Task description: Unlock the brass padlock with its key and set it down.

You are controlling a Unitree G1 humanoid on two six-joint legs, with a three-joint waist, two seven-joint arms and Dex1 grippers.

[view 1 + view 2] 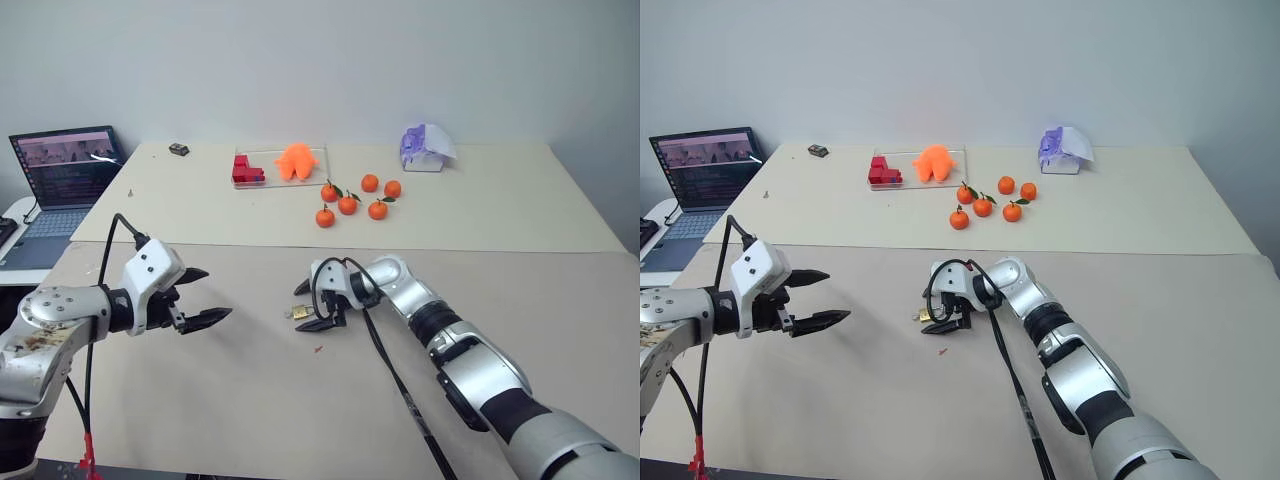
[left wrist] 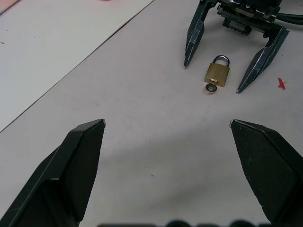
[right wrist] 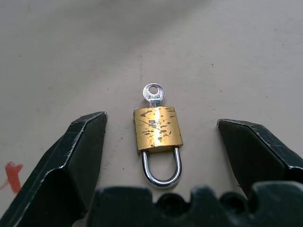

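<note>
Straddling the padlock (image 3: 157, 128) w/ my right gripper (image 1: 318, 306), jaws spread, nothing pinched; it lies flat on the table (image 1: 250, 400), key (image 3: 154, 93) in, shackle closed. Left gripper (image 1: 203, 297) spread, idle; unlocking still to do

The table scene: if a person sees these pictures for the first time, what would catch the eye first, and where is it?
First, the brass padlock lying flat on the table, the key in its keyhole, between the open fingers of the right gripper. To its left hovers the left gripper, also open. Farther back, bright oranges sit in a loose cluster beside an orange toy on a clear tray.
</note>
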